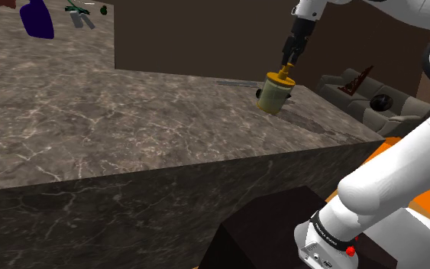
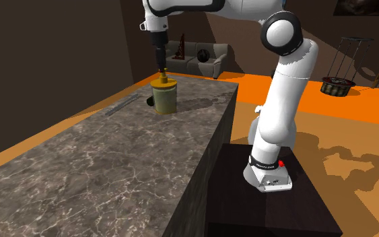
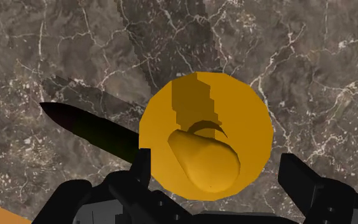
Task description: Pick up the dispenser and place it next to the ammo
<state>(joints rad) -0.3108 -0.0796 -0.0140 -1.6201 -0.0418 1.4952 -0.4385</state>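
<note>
Claw (image 1: pixel 287 67) gapes over the dispenser (image 1: pixel 274 96), near the counter's (image 1: pixel 129 130) far edge.

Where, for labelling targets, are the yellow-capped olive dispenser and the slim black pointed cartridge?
Yellow-capped olive dispenser (image 2: pixel 164 99): second exterior view, on its olive body.
Slim black pointed cartridge (image 3: pixel 88 130): wrist view, middle of its shaft.

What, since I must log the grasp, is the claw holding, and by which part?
Nothing. The claw is open over the yellow pump head of the dispenser, its fingers apart on either side, not touching it.

Tool (image 3: pixel 217 163) (fingers apart) hangs over the yellow dispenser (image 3: pixel 234 105) on marbled counter (image 3: pixel 311 70).
</note>
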